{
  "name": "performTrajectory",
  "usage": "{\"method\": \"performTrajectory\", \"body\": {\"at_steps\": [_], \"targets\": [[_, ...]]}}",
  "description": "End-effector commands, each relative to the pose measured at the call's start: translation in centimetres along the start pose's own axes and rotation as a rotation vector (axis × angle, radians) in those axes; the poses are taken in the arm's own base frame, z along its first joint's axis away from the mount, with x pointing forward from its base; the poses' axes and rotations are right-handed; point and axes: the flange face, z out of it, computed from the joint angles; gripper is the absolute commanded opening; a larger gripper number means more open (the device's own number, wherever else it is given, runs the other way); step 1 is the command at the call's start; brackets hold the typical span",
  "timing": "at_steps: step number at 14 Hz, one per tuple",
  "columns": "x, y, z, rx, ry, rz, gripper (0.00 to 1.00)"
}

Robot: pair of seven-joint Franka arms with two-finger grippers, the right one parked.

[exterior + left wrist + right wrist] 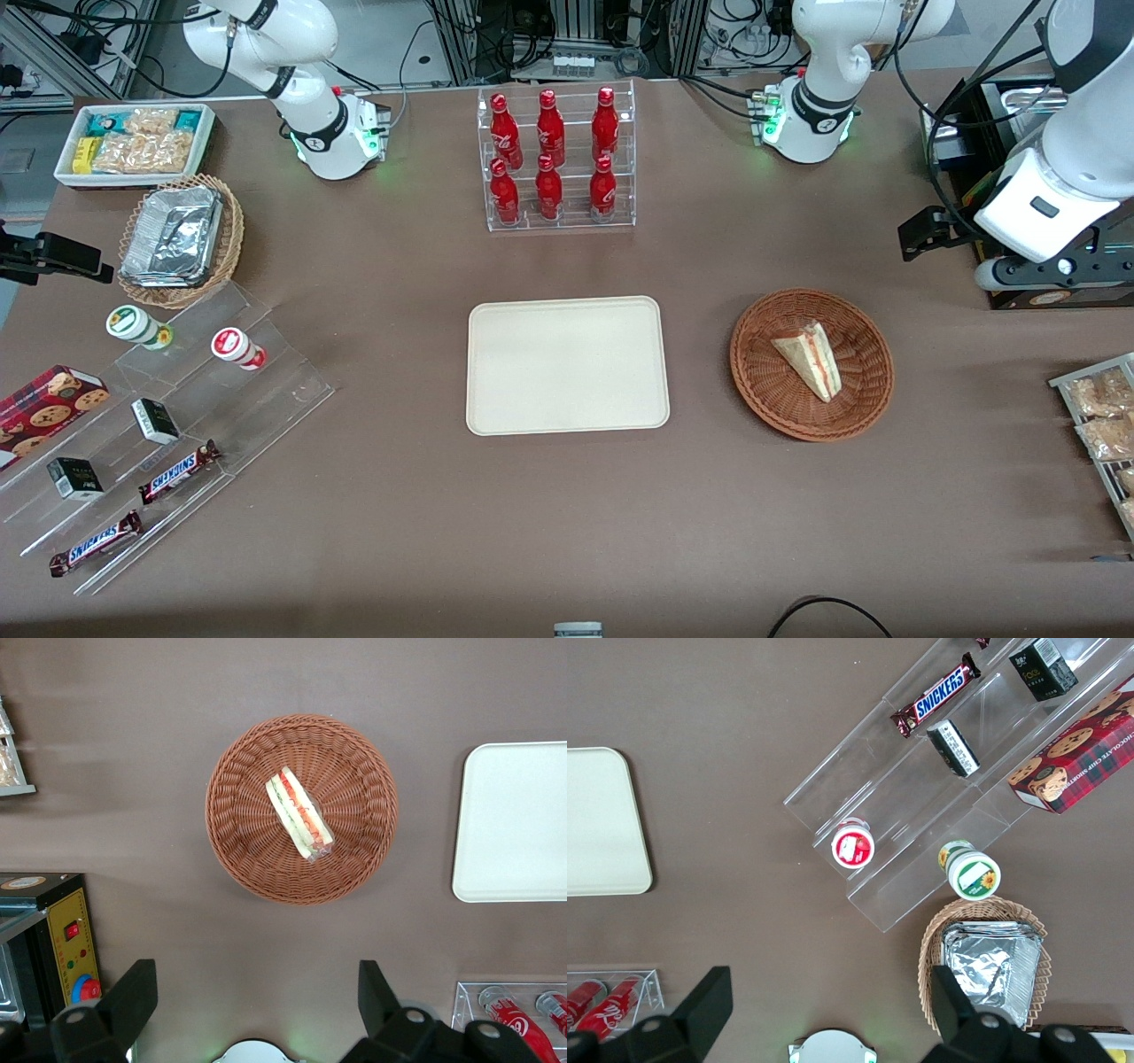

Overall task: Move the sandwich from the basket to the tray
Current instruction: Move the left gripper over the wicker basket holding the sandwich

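Down in the round brown basket (pixel 811 363) lies the sandwich (pixel 811 358), a pale wedge with its red, orange and green edge showing. It rests near the middle of the basket, a bit tilted, and nothing touches it. Beside the basket, toward the parked arm's end of the desk (pixel 567 532), sits the cream tray (pixel 567 365), with bare desk between them.

High above the basket hangs the left arm's pincer (pixel 252 1010). Its two dark fingers (pixel 133 992) are spread wide and hold nothing.

I think the first step is still to come: go down and pick up the sandwich. To do it well, the pincer should come straight down over the wedge, turn so its fingers meet the two flat bread sides, and squeeze softly so the bread is not squashed. Then lift well over the basket rim before moving to the tray.

Some words can be read. Two chocolate bars (pixel 179 470) on the clear steps (pixel 204 390) say SNICKERS. The red bottles (pixel 551 155) carry white writing too small to read.
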Motion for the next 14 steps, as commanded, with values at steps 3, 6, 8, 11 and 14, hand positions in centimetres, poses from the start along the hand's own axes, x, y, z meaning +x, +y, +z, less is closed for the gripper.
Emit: {"method": "performTrajectory", "body": {"at_steps": [3,6,8,11,14], "targets": [[0.4,0.4,0.2,-0.013,-0.013,0.017,1.0],[1.5,1.9,3.8,-0.005,-0.036,0.041,1.0],[1.8,2.2,6.5,-0.007,-0.03,0.04,1.0],[2.0,2.4,10.7,-0.009,-0.009,0.034,1.0],[2.1,2.5,15.0,-0.012,0.011,0.013,1.0]]}}
